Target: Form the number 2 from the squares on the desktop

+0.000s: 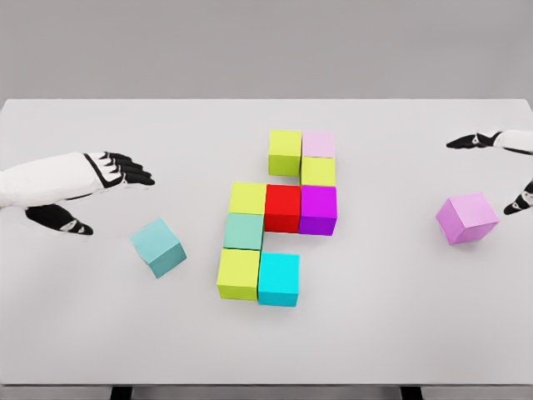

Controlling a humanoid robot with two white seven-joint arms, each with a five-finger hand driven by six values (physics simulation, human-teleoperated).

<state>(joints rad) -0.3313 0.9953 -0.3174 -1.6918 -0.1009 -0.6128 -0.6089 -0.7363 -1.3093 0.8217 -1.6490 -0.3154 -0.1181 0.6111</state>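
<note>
I see one white tabletop [266,350] filling the head view, and on it eleven cubes in all. Nine of them are packed edge to edge in the middle: a yellow-green cube [285,152] and a pale pink cube [318,143] at the back, a yellow cube [318,171] just under the pink, then a row of yellow cube [247,198], red cube [282,207] and purple cube [318,209]; below that a green-teal cube [243,232], and at the front a lime cube [238,273] beside a cyan cube [278,279].

Two cubes lie apart and skewed: a teal cube [158,247] left of the cluster and a pink cube [467,217] well to its right.

My left robot hand [92,190] hovers above and left of the teal cube, fingers spread, holding nothing. My right robot hand [500,167] sits at the right edge, partly cut off; its fingers seem open around, but apart from, the pink cube.
</note>
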